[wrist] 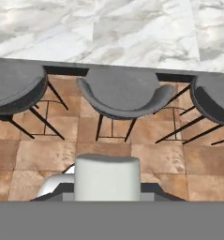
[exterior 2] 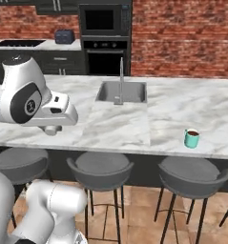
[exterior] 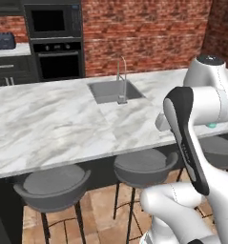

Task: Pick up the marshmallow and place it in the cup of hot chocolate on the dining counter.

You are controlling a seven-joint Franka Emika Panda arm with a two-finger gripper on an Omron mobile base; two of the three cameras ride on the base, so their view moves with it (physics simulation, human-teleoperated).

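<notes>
Marshmallow: held between the fingers, not lying on the marble (a pale cylinder in the hand view). Cup of hot chocolate (exterior 2: pixel 192 138) stands upright, well right of the sink and close to the front edge of the dining counter surface (exterior 2: pixel 115 124), handle side unclear. My guess is it's set near the edge so it's easy to reach from the stool side.

End effector (exterior 2: pixel 52 126) hangs well left of the sink, over the surface's front edge w/ the arm folded back. Fingers are closed on the marshmallow, holding it. Hand view looks down past the edge at stools (wrist: pixel 124 96) and tile floor, so prob. not aimed at any target yet.

Around: faucet (exterior 2: pixel 119 81) rises at the sink's near rim, between end effector and cup; a sweep across should go in front of it. Wall oven (exterior 2: pixel 105 55) sits well behind the sink, no obstacle.
</notes>
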